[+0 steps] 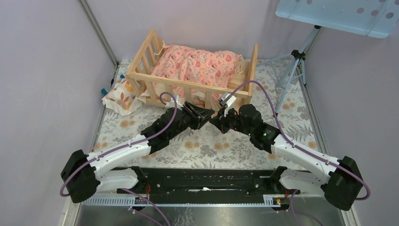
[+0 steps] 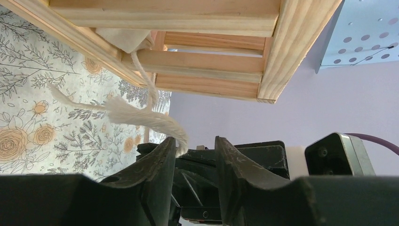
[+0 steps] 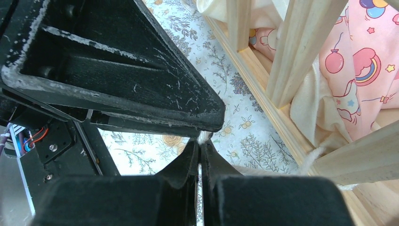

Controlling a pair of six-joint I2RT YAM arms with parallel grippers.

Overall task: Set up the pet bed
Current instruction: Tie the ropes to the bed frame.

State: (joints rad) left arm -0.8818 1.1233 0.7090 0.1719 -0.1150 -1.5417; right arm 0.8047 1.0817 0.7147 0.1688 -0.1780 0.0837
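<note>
The pet bed [image 1: 188,86] is a light wooden slatted frame standing at the back of the table, with a pink patterned cushion [image 1: 197,63] lying in it. A small cream leaf-print pillow [image 1: 121,96] lies outside its left end. Both grippers meet tip to tip just in front of the front rail. My right gripper [image 3: 201,141] is shut on the end of a white cord [image 3: 310,155] that runs from the cushion past the rail [image 3: 291,56]. My left gripper [image 2: 195,140] has its jaws apart, and the frayed cord [image 2: 141,117] drops against the inner face of its left finger.
A floral cloth [image 1: 211,141] covers the table. A tripod [image 1: 294,66] stands at the back right under a pale perforated panel [image 1: 339,14]. Lilac walls close in on the left, back and right. The arms' black base rail [image 1: 202,181] runs along the near edge.
</note>
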